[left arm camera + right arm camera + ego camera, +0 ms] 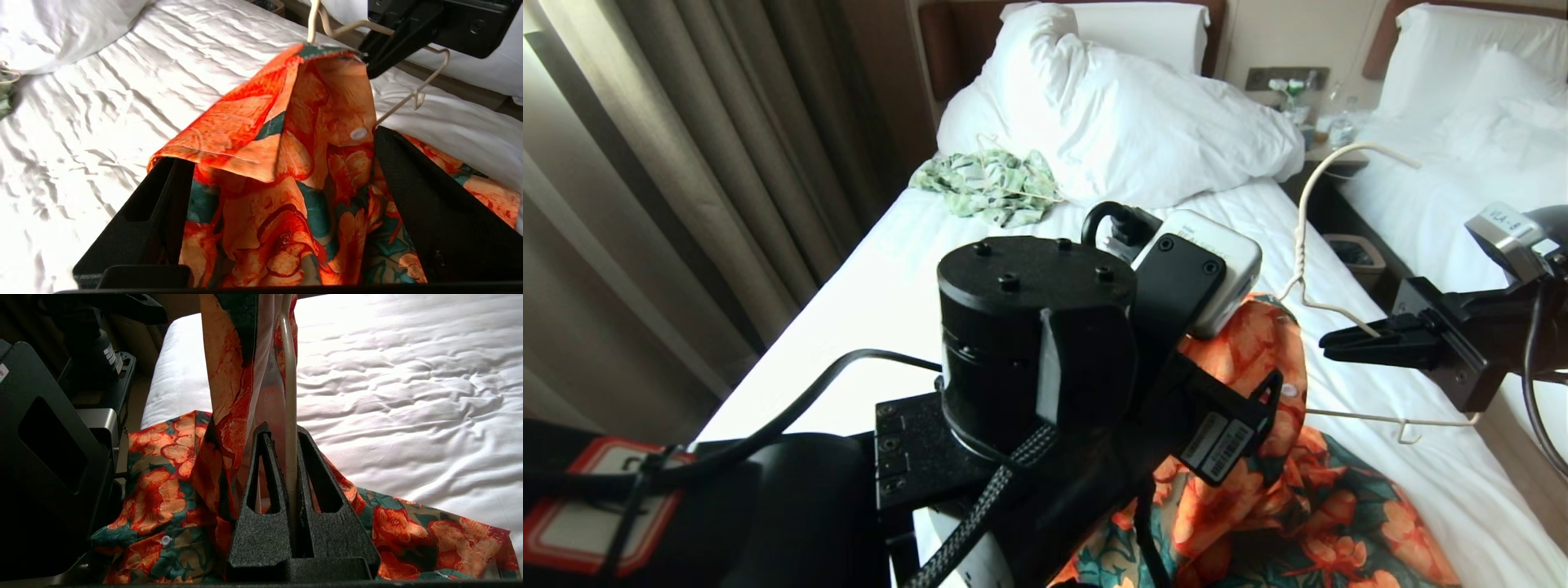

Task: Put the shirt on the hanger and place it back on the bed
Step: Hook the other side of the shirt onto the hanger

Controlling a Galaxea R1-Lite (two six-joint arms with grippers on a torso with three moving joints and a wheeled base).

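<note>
hotel room, white bed (pixel 890 269) under everything. right pincer (pixel 291 486) is clamped on the hanger (pixel 1303 220) wire, keeping it up off the sheet so cloth can drape. the shirt (pixel 294 134) has its collar over one hanger arm, the rest pooled on the bed. left pincer (pixel 282 196) has its jaws apart, straddling the cloth and not gripping. other hanger arm (pixel 1401 422) is bare. open sheet toward the duvet (pixel 1127 106); bed edge just beside the right pincer.

A hotel-like bedroom is showing: two white beds (pixel 898 269) with wood headboards (pixel 947 49), a nightstand (pixel 1327 155) between, curtains (pixel 686 163).
</note>
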